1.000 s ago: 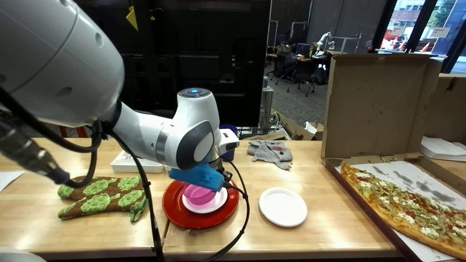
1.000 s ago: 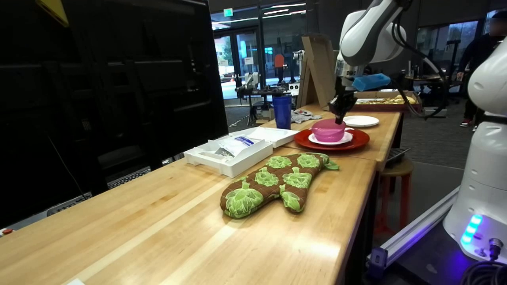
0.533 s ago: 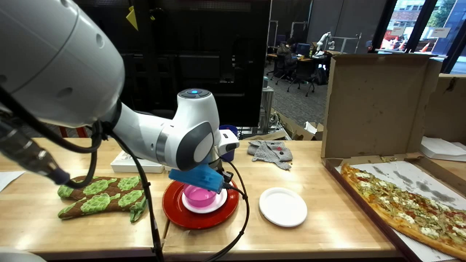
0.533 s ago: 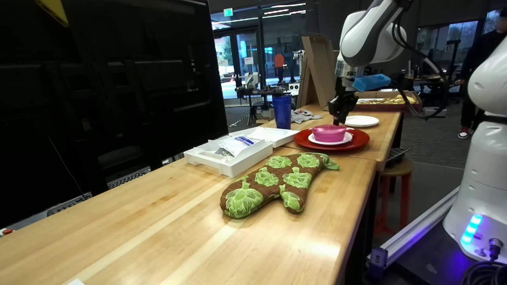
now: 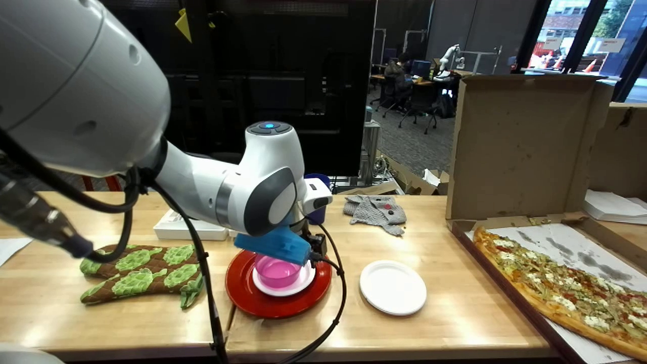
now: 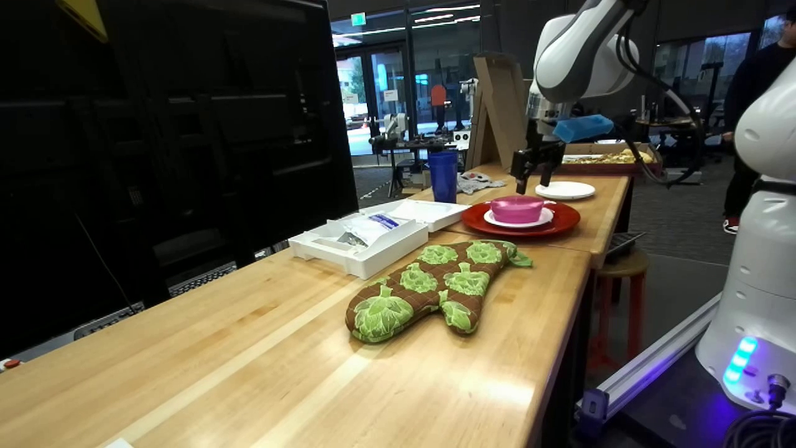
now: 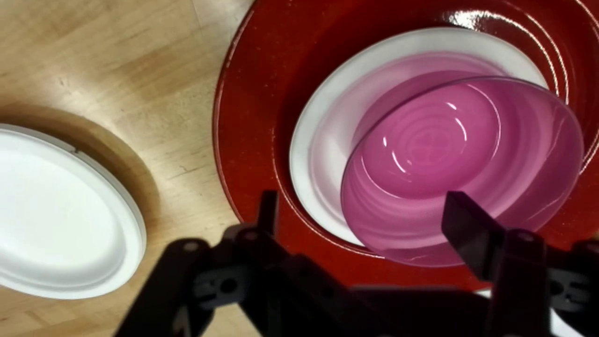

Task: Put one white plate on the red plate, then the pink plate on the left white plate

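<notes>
Wrist view gives you the gripper (image 7: 360,202) with its fingers (image 7: 470,231) spread wide, one over the red plate (image 7: 248,112) and its opposite over the side of the pink plate (image 7: 430,140). In an exterior view you can make out the fingertips (image 6: 522,182) higher than the pink plate, with a gap between them and its rim. Your pink plate stands upright, hollow side up, on one white plate (image 7: 302,150), which itself rests on the red plate. The other white plate (image 7: 51,210) lies beside that stack on the worktop (image 7: 164,61), apart from the red plate. Around them, in an exterior view, you have a green-patterned oven mitt (image 6: 426,286) near a white box (image 6: 395,250) laid open, and a blue cup (image 6: 443,177) standing past the box. Also in an exterior view are a grey knitted piece (image 5: 376,212) and a raised-lid pizza box (image 5: 525,146) with pizza (image 5: 566,288) in it.
</notes>
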